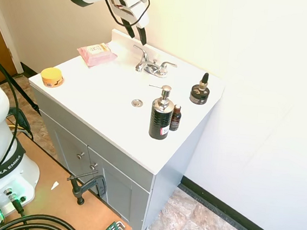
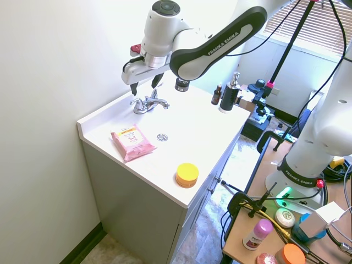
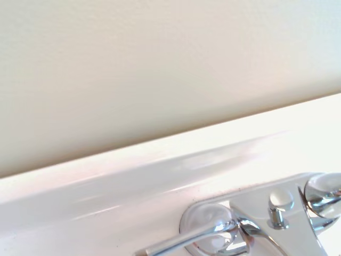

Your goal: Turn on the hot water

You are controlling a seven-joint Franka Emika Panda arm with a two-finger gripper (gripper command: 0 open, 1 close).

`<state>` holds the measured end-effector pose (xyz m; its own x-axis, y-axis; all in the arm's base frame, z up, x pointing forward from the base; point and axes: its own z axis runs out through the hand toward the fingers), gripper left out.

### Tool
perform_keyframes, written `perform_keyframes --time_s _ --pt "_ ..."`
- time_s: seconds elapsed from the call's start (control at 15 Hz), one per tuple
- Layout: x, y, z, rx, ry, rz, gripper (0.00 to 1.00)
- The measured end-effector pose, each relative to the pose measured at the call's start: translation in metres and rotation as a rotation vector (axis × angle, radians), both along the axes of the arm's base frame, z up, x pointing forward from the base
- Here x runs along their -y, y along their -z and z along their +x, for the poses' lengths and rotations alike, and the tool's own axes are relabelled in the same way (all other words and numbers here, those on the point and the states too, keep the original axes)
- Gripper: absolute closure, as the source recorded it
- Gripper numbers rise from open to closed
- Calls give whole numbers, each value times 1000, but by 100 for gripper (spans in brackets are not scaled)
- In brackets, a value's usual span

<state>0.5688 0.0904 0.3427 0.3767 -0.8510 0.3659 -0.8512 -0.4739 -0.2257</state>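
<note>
The hot water lever (image 1: 140, 52) is a slim chrome handle on the left of the small basin faucet (image 1: 152, 67), at the back of the white vanity top (image 1: 110, 116). In the second exterior view the same lever (image 2: 136, 102) sits nearest the camera, beside the short spout. My gripper (image 1: 137, 33) hangs just above this lever, open, nothing between its fingers and clear of the chrome. From the other side my gripper (image 2: 144, 84) also shows its dark fingers spread over the faucet (image 2: 147, 104). The wrist view shows the lever (image 3: 181, 244) close below, with the backsplash and wall behind.
The matching right lever (image 1: 167, 66) points away. A black soap pump bottle (image 1: 160, 115) and small brown bottle (image 1: 175, 117) stand at the right front, a dark jar (image 1: 199, 92) behind them. A pink wipes pack (image 1: 96, 53) and yellow tin (image 1: 52, 76) lie left. The wall is close behind the faucet.
</note>
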Motion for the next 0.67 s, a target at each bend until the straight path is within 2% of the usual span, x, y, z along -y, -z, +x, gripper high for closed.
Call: perform_keyframes --time_s 0.4,0.67 --pt "4 24 27 -2 7 -25 0" --pt "3 35 29 -24 10 -33 0"
